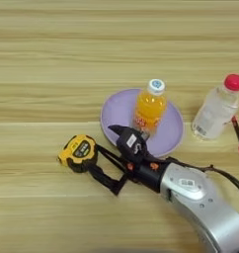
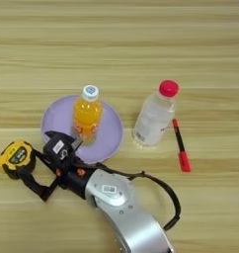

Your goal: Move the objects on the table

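You've got the right gripper [image 1: 109, 158] low over the table [image 1: 42, 59], fingers spread wide, upper finger at the tape measure's right side, lower one at its near right edge, touching or not you can't tell. Tape measure lies flat at the plate's lower left, face up. Orange-juice bottle [image 1: 150, 107] stands upright on the plate, cap up. Clear bottle [image 2: 154, 114] stands right of the plate, red cap up, red marker [image 2: 180, 146] beside it, long axis near-far
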You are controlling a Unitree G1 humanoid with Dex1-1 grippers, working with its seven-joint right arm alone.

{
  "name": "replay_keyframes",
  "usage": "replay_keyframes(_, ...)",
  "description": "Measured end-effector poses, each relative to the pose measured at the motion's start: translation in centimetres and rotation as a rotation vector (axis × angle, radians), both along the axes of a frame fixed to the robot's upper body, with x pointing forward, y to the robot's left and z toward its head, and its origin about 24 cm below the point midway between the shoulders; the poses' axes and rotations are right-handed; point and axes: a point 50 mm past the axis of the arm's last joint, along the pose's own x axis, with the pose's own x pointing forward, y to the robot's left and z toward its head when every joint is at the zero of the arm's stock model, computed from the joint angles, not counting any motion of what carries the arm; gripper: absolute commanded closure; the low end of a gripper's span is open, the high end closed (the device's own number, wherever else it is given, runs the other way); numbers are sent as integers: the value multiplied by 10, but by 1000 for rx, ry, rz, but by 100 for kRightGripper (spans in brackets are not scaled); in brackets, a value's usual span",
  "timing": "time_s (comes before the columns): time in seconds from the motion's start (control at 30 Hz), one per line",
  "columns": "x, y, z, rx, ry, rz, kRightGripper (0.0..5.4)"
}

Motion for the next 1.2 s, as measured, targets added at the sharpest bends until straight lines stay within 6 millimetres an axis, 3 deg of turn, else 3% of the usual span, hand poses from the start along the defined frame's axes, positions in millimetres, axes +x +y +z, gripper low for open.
replay_keyframes(0.5,1,18,-9,11,45,64,3)
replay_keyframes(1.2,9,27,-27,-11,79,74,3)
